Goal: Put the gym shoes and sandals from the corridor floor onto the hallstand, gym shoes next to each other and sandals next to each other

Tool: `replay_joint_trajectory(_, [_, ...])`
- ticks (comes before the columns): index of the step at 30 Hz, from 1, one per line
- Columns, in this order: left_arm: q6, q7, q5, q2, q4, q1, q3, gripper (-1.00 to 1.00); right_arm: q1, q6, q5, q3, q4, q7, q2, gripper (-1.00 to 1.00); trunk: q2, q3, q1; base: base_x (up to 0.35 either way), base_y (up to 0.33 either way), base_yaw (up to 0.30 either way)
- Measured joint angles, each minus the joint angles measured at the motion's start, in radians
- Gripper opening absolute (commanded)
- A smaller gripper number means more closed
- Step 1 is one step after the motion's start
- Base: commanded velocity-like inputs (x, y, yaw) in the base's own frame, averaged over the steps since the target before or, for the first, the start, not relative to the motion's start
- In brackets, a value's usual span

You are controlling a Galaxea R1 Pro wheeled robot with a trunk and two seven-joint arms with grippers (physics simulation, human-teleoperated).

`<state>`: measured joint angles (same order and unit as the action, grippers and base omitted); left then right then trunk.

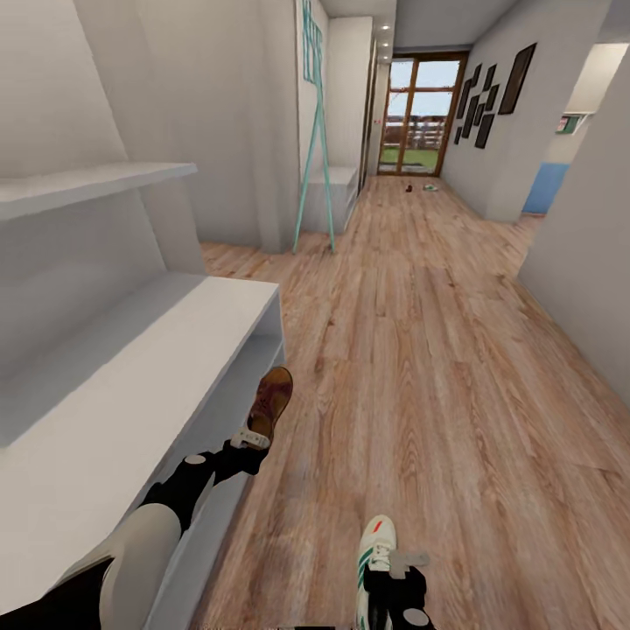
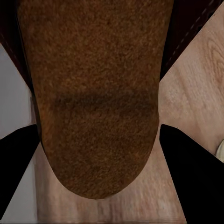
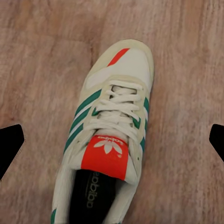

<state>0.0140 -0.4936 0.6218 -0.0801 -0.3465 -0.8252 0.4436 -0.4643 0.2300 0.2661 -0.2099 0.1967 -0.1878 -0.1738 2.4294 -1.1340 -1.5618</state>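
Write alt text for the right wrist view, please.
A white gym shoe with green stripes and a red-orange tongue lies on the wood-plank floor, seen from above. The right gripper's dark fingertips stand wide apart on either side of it.

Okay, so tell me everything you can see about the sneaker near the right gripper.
The gym shoe is a white low-top sneaker with green side stripes, white laces, a red-orange tongue patch bearing a white trefoil logo, a small red-orange mark on the toe and a dark lining with printed lettering. Its upper looks like smooth leather with cream suede-like panels. It lies upright on its sole on the wood-plank corridor floor, toe pointing away from the robot. The right gripper hangs over its heel end with fingers spread wide, not gripping it.
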Motion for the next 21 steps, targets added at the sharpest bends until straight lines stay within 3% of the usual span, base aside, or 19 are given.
replay_joint_trajectory(4, [0.003, 0.000, -0.003, -0.003, 0.000, -0.008, 0.000, -1.00, 0.000, 0.000, -0.001, 0.000, 0.027, 0.000, 0.000, 1.00, 0.014, -0.010, -0.008, 0.000, 0.000, 0.143])
replay_joint_trajectory(9, [0.005, 0.002, -0.004, -0.024, 0.000, -0.025, 0.000, -1.00, 0.000, 0.001, -0.023, -0.002, 0.036, -0.001, 0.000, 1.00, 0.014, -0.012, -0.008, 0.000, 0.000, 0.028])
replay_joint_trajectory(15, [0.007, 0.003, -0.005, -0.043, -0.001, -0.041, 0.001, -1.00, 0.000, 0.001, -0.107, -0.001, 0.036, -0.001, 0.000, 1.00, 0.014, -0.012, -0.008, 0.000, 0.000, 0.005])
replay_joint_trajectory(21, [0.052, 0.002, 0.000, -0.053, 0.000, -0.069, 0.000, -1.00, 0.000, 0.003, -0.142, -0.001, 0.037, 0.000, 0.000, 1.00, 0.014, -0.012, -0.008, 0.000, 0.000, 0.000])
